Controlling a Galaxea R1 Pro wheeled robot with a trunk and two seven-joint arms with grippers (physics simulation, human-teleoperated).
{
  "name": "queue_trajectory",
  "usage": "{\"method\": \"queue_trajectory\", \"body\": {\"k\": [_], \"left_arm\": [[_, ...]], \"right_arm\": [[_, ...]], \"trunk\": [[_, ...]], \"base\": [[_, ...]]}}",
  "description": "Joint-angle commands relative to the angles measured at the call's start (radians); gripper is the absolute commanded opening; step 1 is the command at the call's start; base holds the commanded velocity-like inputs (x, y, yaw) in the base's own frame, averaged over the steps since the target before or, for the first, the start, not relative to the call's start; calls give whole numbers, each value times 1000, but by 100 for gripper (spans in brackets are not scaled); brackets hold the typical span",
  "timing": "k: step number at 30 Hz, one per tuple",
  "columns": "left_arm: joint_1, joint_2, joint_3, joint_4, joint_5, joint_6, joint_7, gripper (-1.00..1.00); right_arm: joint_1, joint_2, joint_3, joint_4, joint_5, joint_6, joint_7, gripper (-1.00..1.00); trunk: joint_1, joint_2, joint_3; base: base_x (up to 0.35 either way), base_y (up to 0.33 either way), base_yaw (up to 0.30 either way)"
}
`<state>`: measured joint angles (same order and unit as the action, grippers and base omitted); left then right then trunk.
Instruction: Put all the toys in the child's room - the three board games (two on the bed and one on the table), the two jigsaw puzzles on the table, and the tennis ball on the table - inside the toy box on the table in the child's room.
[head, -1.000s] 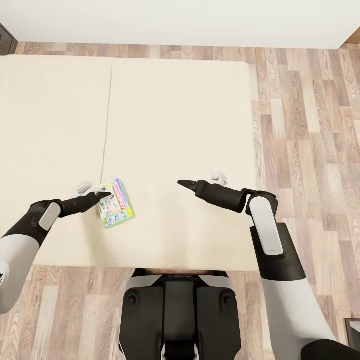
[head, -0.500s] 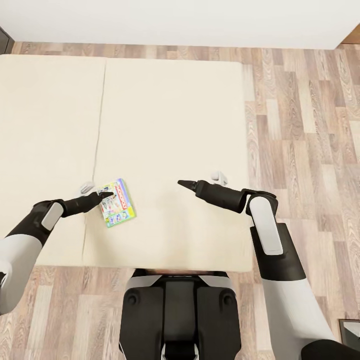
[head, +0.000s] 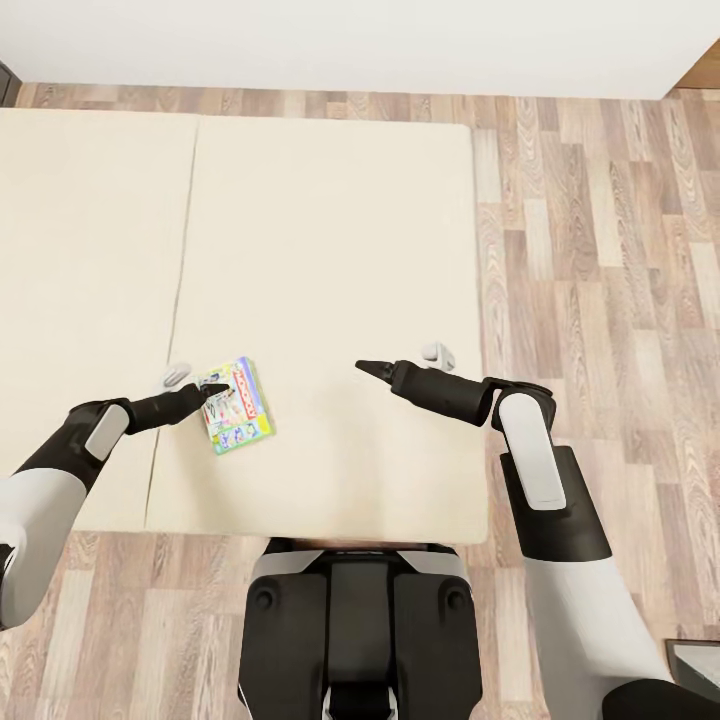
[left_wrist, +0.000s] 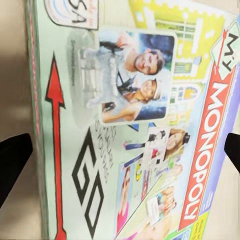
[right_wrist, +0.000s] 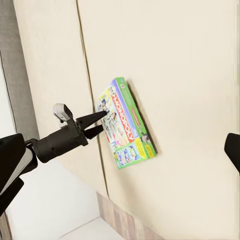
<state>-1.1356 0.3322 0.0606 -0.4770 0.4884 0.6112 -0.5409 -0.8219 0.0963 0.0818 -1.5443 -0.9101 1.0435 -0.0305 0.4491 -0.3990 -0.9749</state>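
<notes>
Monopoly board game (head: 237, 406) is held by the left gripper above the cream cover of the bed (head: 330, 250), near the edge closest to the robot and just beside a seam in the cover. It is a colourful box with green edges, lettered MY MONOPOLY along a red band, as the left wrist view shows at close range. The left gripper (head: 215, 391) hangs directly over the box with its dark fingers spread; in the left wrist view the two fingertips sit at opposite sides of the lid, wide apart and clamped on the box between them. The right gripper (head: 362, 366) hovers over bare bed cover, well apart from the box, holding nothing; whether its fingers are apart or together cannot be told from these views.

As a judgement, the task is at an early step for this item: the game is already grasped and lifted, and it has to be carried to the table and placed in the toy box. How the other toys stand cannot be said from these pictures.

The bed cover is plain, smooth and unwrinkled. Around the bed runs a wood-plank floor (head: 600, 250), with a white wall (head: 350, 40) beyond the far side.
</notes>
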Motion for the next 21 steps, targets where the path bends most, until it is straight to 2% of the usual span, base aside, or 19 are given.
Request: {"method": "queue_trajectory", "body": {"k": [1,21], "left_arm": [[1,-1,-1,2,-1,13,1,100],[2,-3,-2,-41,-1,20,6,100]], "right_arm": [[0,0,-1,0,-3,4,-3,100],[0,0,-1,0,-3,4,-3,100]], "trunk": [[1,-1,-1],[1,-1,-1]], "base": [[0,-167,0],[4,-144,0]]}}
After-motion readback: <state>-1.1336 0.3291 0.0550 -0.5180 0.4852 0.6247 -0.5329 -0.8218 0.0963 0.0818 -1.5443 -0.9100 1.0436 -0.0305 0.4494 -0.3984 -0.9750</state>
